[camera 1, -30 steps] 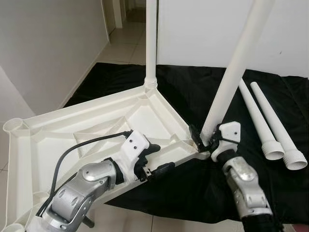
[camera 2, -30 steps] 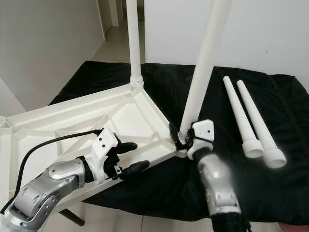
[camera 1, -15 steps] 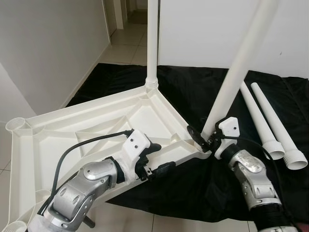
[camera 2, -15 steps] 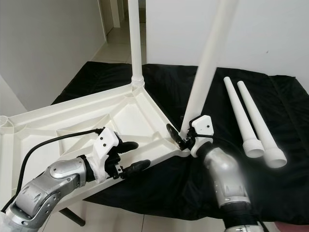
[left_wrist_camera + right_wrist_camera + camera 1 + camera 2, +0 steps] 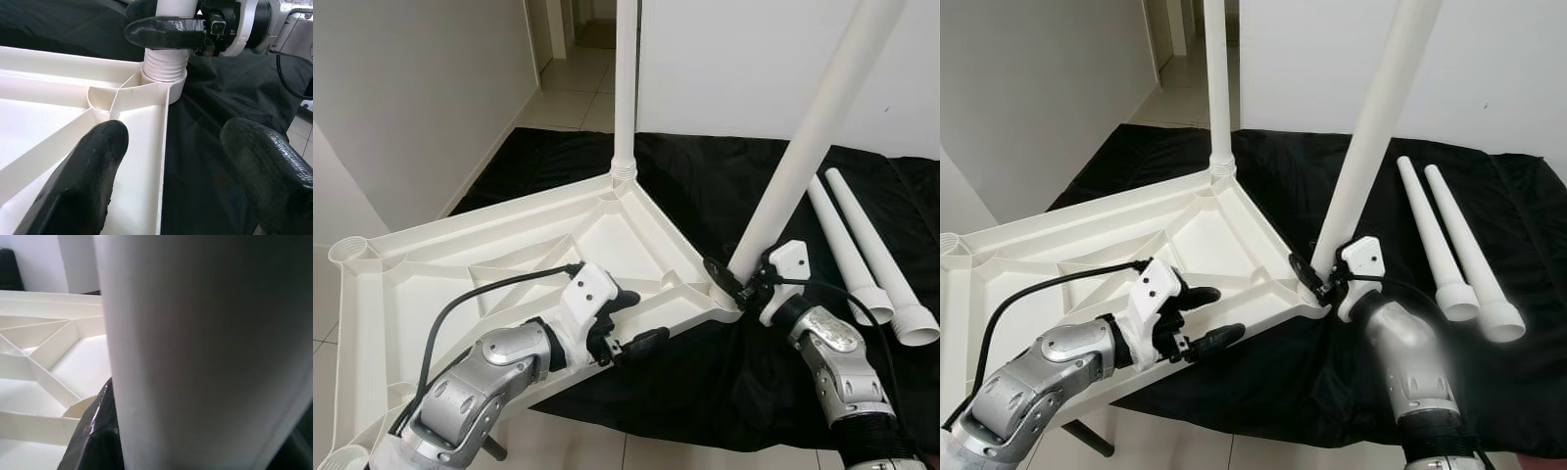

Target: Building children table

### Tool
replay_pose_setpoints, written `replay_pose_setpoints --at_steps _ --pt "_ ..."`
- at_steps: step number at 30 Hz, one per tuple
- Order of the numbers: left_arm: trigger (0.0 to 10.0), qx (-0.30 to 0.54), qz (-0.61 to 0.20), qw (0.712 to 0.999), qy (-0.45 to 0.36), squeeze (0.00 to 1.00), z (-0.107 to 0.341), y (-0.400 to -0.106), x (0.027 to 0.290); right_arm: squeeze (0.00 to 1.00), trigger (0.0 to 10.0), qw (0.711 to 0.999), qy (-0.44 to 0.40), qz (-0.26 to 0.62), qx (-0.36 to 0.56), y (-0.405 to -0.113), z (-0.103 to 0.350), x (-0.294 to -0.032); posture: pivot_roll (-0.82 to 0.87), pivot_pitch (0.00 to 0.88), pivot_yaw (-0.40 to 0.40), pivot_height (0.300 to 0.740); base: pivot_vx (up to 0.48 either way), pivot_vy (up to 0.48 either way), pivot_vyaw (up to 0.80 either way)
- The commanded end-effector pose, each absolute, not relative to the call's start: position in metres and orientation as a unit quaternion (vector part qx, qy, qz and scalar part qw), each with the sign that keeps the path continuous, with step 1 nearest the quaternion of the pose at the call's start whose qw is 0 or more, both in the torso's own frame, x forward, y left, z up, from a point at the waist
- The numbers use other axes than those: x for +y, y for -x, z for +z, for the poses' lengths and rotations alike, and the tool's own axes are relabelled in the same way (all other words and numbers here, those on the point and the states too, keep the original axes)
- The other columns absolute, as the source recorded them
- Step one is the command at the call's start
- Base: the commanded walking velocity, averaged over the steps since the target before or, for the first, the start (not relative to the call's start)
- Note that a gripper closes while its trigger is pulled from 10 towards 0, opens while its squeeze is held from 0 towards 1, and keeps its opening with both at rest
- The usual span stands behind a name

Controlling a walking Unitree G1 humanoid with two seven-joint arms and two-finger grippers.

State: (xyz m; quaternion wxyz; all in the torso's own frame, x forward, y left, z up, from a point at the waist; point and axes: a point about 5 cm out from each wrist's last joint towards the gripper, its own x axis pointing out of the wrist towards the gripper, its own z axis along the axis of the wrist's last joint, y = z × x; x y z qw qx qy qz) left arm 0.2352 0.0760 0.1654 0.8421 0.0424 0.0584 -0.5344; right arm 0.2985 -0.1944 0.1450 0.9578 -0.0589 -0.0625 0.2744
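Tabletop (image 5: 509,259), white plastic, lies upside down, ribbed underside up, partly on a black cloth (image 5: 705,186) and partly out over the tiled floor

One leg (image 5: 626,88) stands upright in the far corner socket: that one reads as done

Second leg (image 5: 808,147) is seated at the near right corner socket but leans off toward the right; its threaded collar shows above the socket in the left wrist view, so probably not fully home

Two spare legs (image 5: 867,250) lie side by side on the cloth to the right, untouched. Open sockets at the left corners still wait for them

Right gripper (image 5: 736,286) pinches the leaning leg just above its base

Left gripper (image 5: 626,323) spread, fingers straddling the tabletop's near edge rim, hovering without holding it

Judgement: roughly halfway, second leg in hand, two to go
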Motion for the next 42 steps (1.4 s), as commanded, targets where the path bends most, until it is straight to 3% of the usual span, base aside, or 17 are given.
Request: replay_pose_setpoints --at_steps 1,15,22,33,42 --pt "10.0 0.062 -0.544 0.836 -0.045 0.0 0.163 -0.233 0.076 0.0 10.0 0.964 0.029 0.263 -0.024 -0.295 0.13 -0.197 -0.09 0.045 0.063 0.74 0.0 0.0 0.0" --pt "10.0 0.065 -0.549 0.832 -0.044 0.0 0.162 -0.232 0.075 0.0 10.0 0.976 0.016 0.217 0.0 -0.304 0.133 -0.185 -0.09 0.055 0.069 0.74 0.0 0.0 0.0" --pt "10.0 0.065 -0.546 0.834 -0.041 0.0 0.162 -0.232 0.075 0.0 10.0 0.983 0.001 0.181 -0.009 -0.299 0.138 -0.162 -0.09 0.055 0.056 0.74 0.0 0.0 0.0" --pt "10.0 0.064 -0.543 0.836 -0.038 0.0 0.16 -0.229 0.074 0.0 10.0 0.999 -0.043 0.019 0.015 -0.292 0.132 -0.14 -0.08 0.042 0.033 0.74 0.0 0.0 0.0" --pt "10.0 0.064 -0.544 0.836 -0.038 0.0 0.159 -0.228 0.073 0.0 10.0 0.997 -0.063 -0.046 0.017 -0.285 0.133 -0.129 -0.07 0.036 0.024 0.74 0.0 0.0 0.0"
